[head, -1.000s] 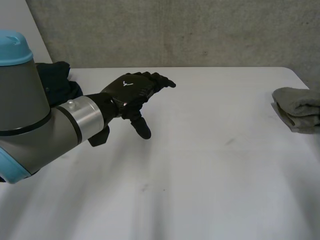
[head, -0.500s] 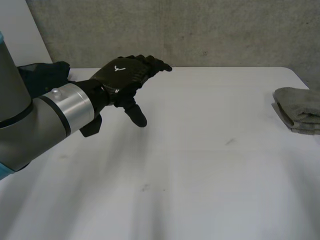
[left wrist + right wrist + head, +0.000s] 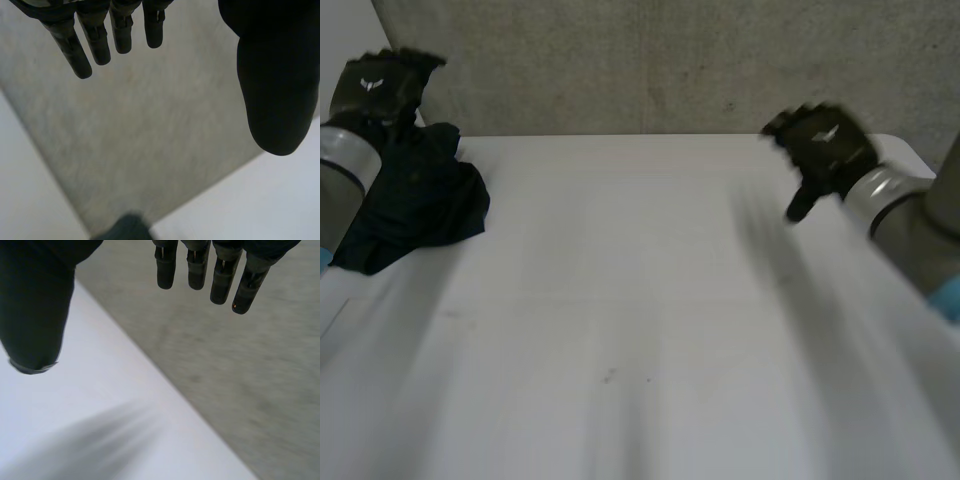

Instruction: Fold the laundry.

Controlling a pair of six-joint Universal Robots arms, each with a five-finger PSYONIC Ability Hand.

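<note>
A white table (image 3: 640,330) stands by a grey wall (image 3: 670,60). Its far edge runs across the upper frame. Lots of open white top lies between the hands. A dark cloth (image 3: 415,205) sits crumpled at the upper left, near the table's left edge. The left hand (image 3: 380,85) is just above it in the frame, spread and holding nothing. The right hand (image 3: 825,145), at the upper right, is spread too.

Head camera: high behind, looking down across table (image 3: 640,330) to wall (image 3: 650,60). Wrist cameras: close past left hand (image 3: 270,75) and right hand (image 3: 35,305), sharing wall and table.
</note>
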